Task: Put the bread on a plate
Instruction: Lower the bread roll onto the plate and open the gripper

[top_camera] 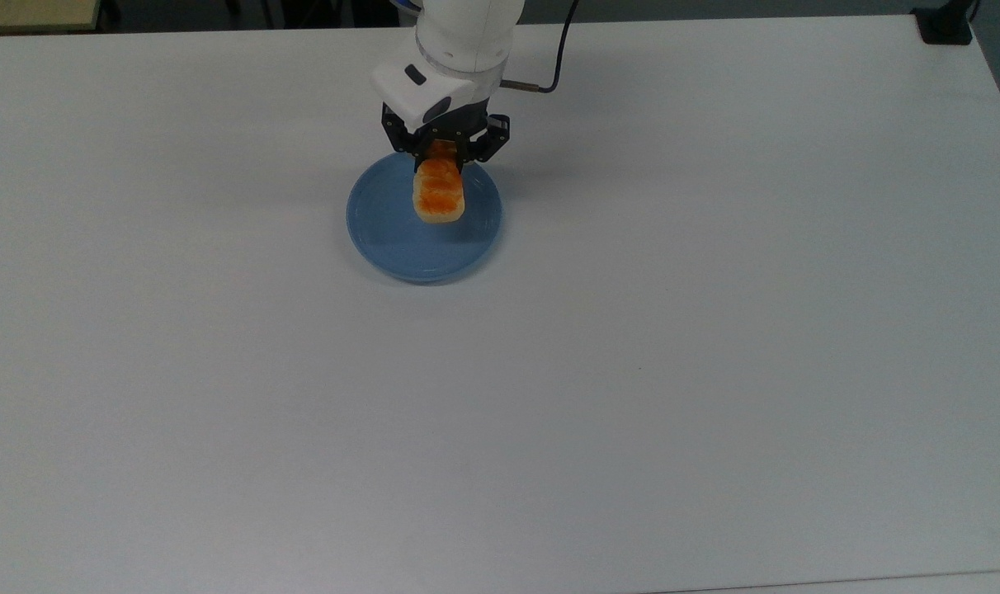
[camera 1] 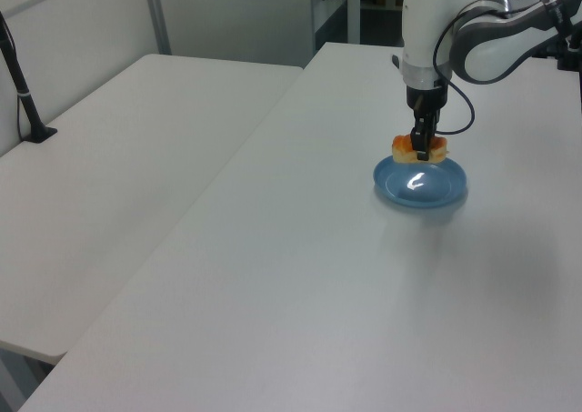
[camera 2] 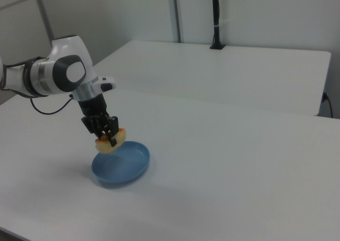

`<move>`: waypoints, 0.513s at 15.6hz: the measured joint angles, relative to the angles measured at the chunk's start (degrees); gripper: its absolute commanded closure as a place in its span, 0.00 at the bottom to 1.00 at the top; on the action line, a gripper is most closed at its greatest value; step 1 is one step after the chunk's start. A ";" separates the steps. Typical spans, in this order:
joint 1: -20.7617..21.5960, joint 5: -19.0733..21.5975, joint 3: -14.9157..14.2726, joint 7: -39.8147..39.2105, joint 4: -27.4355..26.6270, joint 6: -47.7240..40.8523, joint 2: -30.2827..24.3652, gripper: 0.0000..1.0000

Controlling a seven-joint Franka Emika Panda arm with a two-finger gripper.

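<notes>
Gripping bread point(top_camera: 439, 192): closed fingers point(top_camera: 431, 153)

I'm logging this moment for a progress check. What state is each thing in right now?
end effector: shut on the bread, low over the plate.
bread: held level, glazed top up, just above the plate; contact cannot be told.
plate: flat on the table, nothing resting in it.
table: bearing the plate.

Bread point(top_camera: 439, 195) in claw point(top_camera: 445, 154), over plate point(top_camera: 393, 239) on table point(top_camera: 632, 330)
</notes>
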 measured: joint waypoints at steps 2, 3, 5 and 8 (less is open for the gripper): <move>-0.20 -0.38 0.00 0.12 -0.02 0.58 0.53 0.30; -0.31 -0.50 -0.02 0.19 -0.02 0.97 0.90 0.21; -0.42 -0.56 -0.07 0.52 -0.02 1.23 1.60 0.13; -0.45 -0.63 -0.12 0.96 -0.02 1.24 1.83 0.11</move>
